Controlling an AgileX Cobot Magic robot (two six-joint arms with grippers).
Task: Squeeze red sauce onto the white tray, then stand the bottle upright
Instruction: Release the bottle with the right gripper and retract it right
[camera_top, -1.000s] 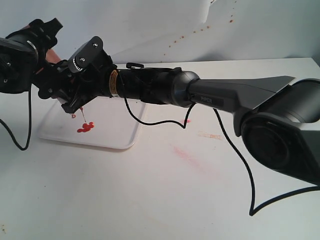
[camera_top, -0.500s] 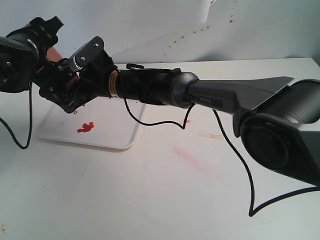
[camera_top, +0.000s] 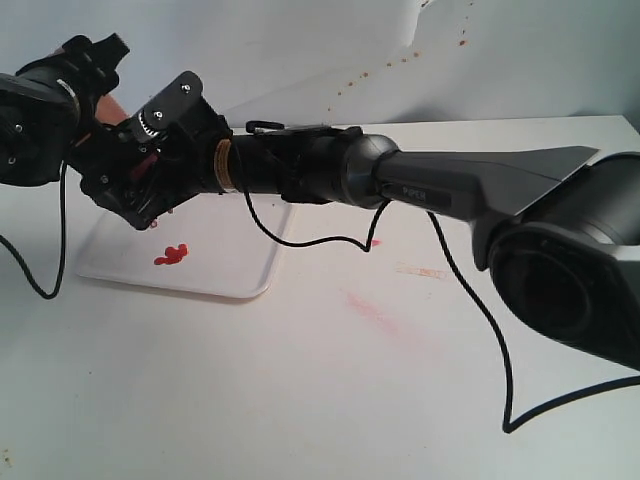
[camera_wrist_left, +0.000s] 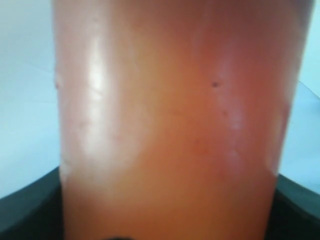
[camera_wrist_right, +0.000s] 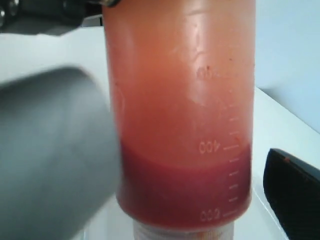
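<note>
I have the bottle (camera_wrist_right: 180, 125) tipped nozzle-down above the white tray (camera_top: 235, 280) so red sauce (camera_top: 171, 255) lands there, left gripper (camera_top: 69, 90) clamped on it; right gripper (camera_top: 160, 178) straddles it, jaws' grip I cannot tell.

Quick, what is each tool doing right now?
Left tool: closed on the tall translucent orange-red plastic squeeze bottle.
Right tool: open around that bottle, its black finger apart from it.
</note>
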